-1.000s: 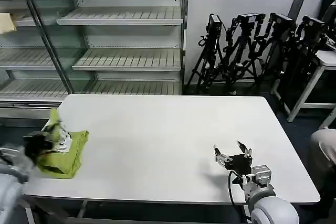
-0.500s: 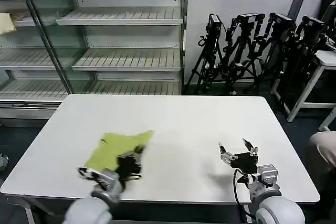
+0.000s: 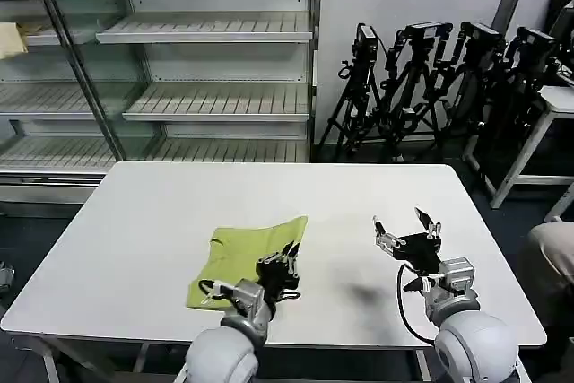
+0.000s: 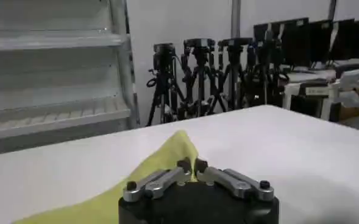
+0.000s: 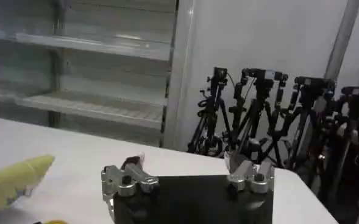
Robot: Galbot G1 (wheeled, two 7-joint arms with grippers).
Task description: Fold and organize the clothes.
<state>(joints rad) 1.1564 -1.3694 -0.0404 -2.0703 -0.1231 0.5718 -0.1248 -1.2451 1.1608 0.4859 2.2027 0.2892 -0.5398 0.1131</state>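
Head view: folded lime T-shirt (image 3: 244,256) lies at the near middle of the white surface (image 3: 161,208), my left tool (image 3: 283,267) clenched on its right edge.

T-shirt looks thin, soft and light; I judge it will drape, sag and slide easily on the smooth top, so best taken by pinching a stacked edge or corner, not the loose middle. Left wrist view: left tool fingertips (image 4: 185,165) pinched together on the yellow-green fabric (image 4: 167,157), a peak of cloth rising just beyond them. My right tool (image 3: 405,232) hovers at about 3 o'clock from the shirt, apart from it, fingers spread, holding nothing. Surface plain, matte white. Room: bare shelving (image 3: 211,29) at 11 o'clock, a cluster of black tripods (image 3: 421,87) at 1 o'clock against the wall.
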